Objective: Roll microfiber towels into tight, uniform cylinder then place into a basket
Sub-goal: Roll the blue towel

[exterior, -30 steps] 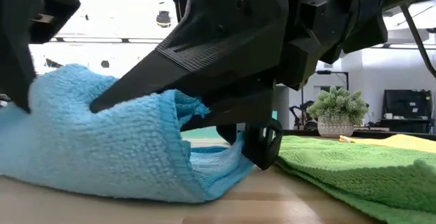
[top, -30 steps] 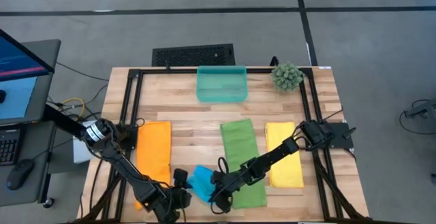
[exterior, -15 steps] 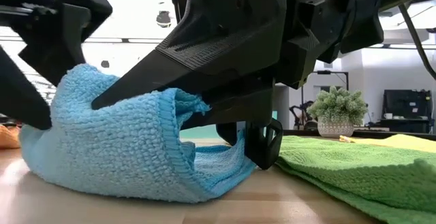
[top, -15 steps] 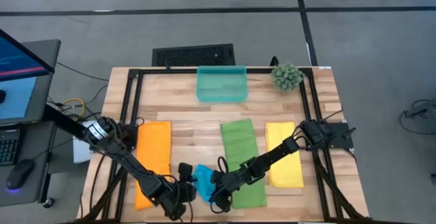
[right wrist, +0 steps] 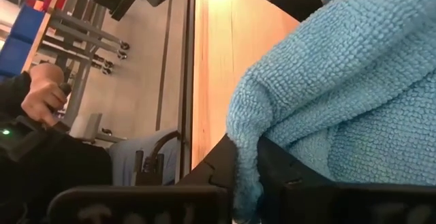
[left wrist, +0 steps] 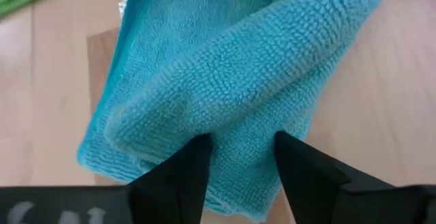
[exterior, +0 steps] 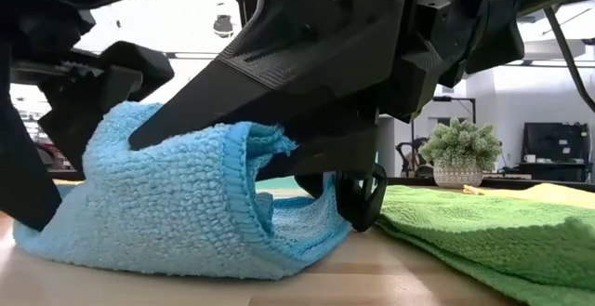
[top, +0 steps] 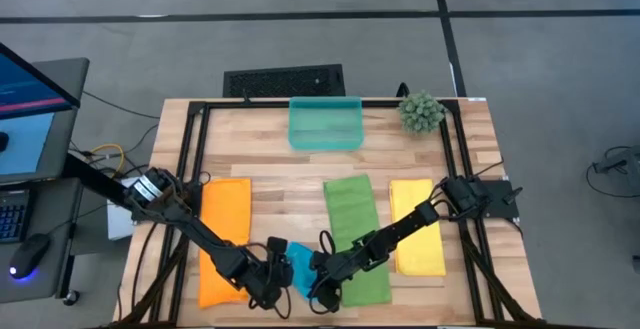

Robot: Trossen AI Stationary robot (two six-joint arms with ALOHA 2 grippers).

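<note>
The bright blue towel [top: 298, 267] lies bunched and partly rolled near the table's front edge, its underside on the wood. My right gripper [top: 316, 281] is shut on its right side, and my left gripper [top: 279, 274] stands open against its left side. In the left wrist view a raised fold of the towel [left wrist: 238, 81] runs between my left gripper's fingertips [left wrist: 242, 157]. The orange towel [top: 222, 237], green towel [top: 356, 237] and yellow towel [top: 418, 229] lie flat. The teal basket [top: 325, 124] stands at the far edge. My left gripper touches the towel's left side with both fingertips [left wrist: 191, 159], a raised fold [left wrist: 235, 132] between them. It comes slanting down from the table's left. The towel stays on the table. My right gripper pinches the towel's turned-over edge [right wrist: 244, 152] between its two fingers. The upper finger [exterior: 279, 73] lies on the top layer and the lower one reaches inside the curl [exterior: 265, 194]. The fingers slant down from the table's right. The towel's underside rests on the table.
A spiky green plant ball [top: 421, 112] stands at the far right corner beside the basket. The green towel [exterior: 483, 222] lies close to the right of the blue one. A black frame [top: 195, 169] runs along the table's edges. A monitor and keyboard stand off the table's left.
My left gripper has moved toward the table's right and a little down, up against the blue towel. The towel's left part has been pushed toward my right gripper and now stands shorter and more humped. Its right side has stayed in my right gripper's fingers.
</note>
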